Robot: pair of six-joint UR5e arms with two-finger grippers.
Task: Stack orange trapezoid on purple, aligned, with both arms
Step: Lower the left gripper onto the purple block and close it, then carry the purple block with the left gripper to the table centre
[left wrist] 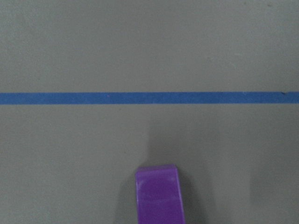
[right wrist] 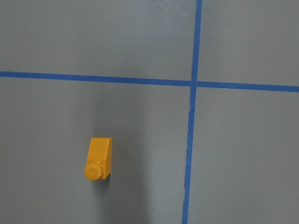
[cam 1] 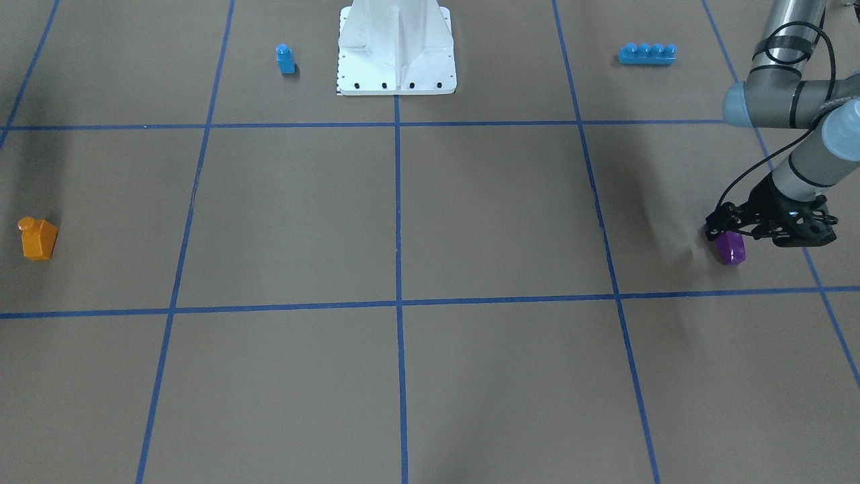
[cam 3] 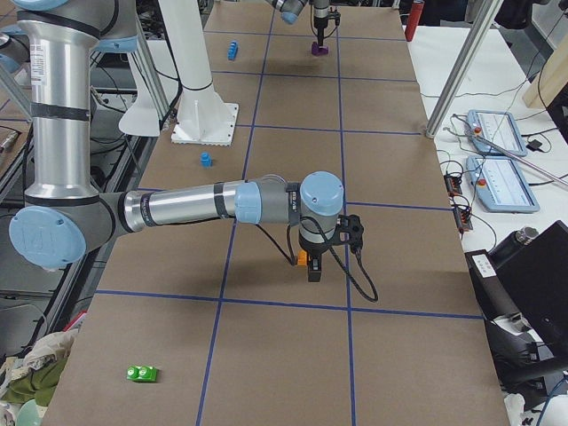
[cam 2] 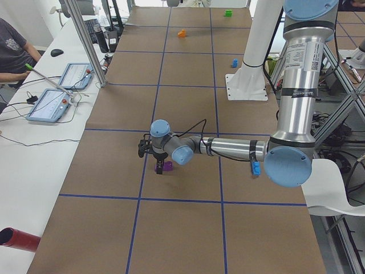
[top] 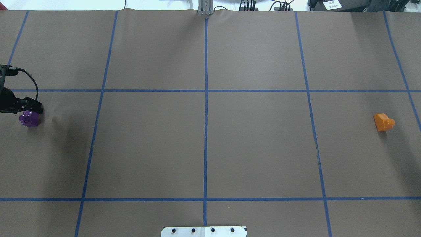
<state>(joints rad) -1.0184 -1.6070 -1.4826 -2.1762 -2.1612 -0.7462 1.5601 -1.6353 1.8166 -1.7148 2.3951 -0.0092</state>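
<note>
The purple brick lies on the table at my far left; it also shows in the overhead view and at the bottom edge of the left wrist view. My left gripper is low, right over it, with its fingertips at the brick's top. I cannot tell whether it is closed on the brick. The orange trapezoid stands upright at my far right, its stud pointing up; it also shows in the right wrist view. My right gripper hangs above it and shows only in the exterior right view, so I cannot tell its state.
A small blue one-stud brick and a long blue four-stud brick stand on either side of the white robot base. A green brick lies near the table's right end. Blue tape lines grid the brown table.
</note>
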